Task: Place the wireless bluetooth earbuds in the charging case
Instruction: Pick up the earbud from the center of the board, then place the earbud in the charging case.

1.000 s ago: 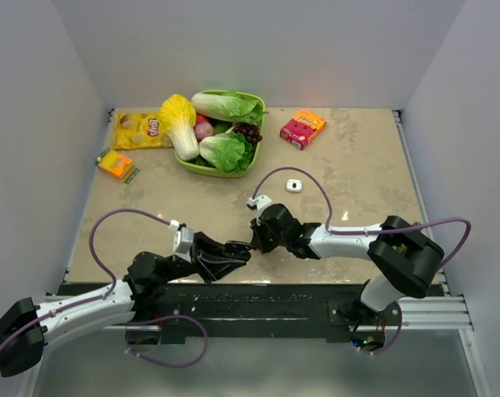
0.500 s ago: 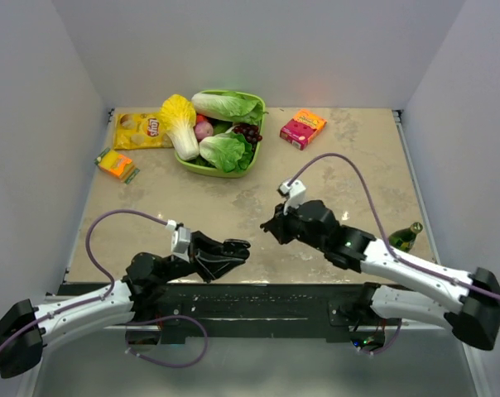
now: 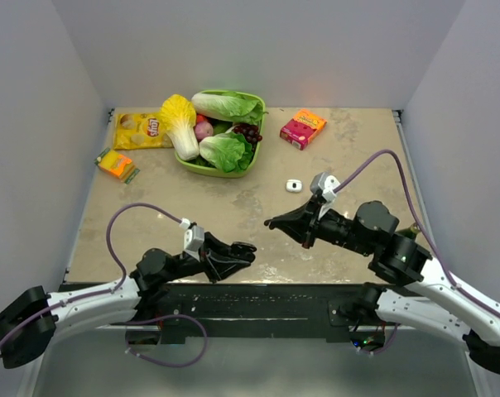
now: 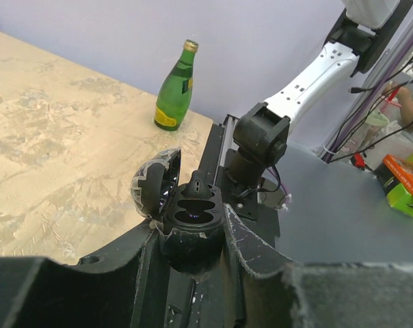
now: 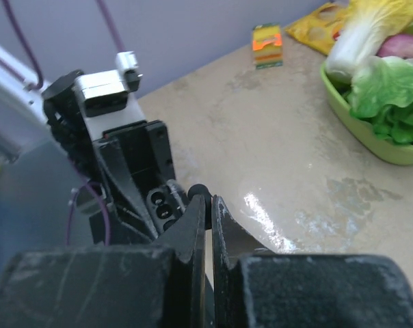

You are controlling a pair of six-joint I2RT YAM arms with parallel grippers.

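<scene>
My left gripper [image 3: 237,251] is shut on a black oval case [image 4: 191,205] with its lid open and two wells showing. A small black bud [image 4: 197,183] stands at the case's far rim. My right gripper [image 3: 271,222] is shut on a tiny black earbud [image 5: 198,191] at its fingertips and points at the left gripper from a short way to the right. In the right wrist view the open case [image 5: 162,203] lies just beyond the held bud. A small white case [image 3: 294,185] with a dark mark lies on the table behind both grippers.
A green bowl [image 3: 192,165] of cabbages and fruit stands at the back. A red box [image 3: 303,128], a yellow chips bag [image 3: 138,130] and a small orange pack [image 3: 116,164] lie nearby. A green bottle [image 4: 174,89] stands at the table's right front.
My right gripper has risen well up and moved slightly to the right. The left gripper has come down slightly.
</scene>
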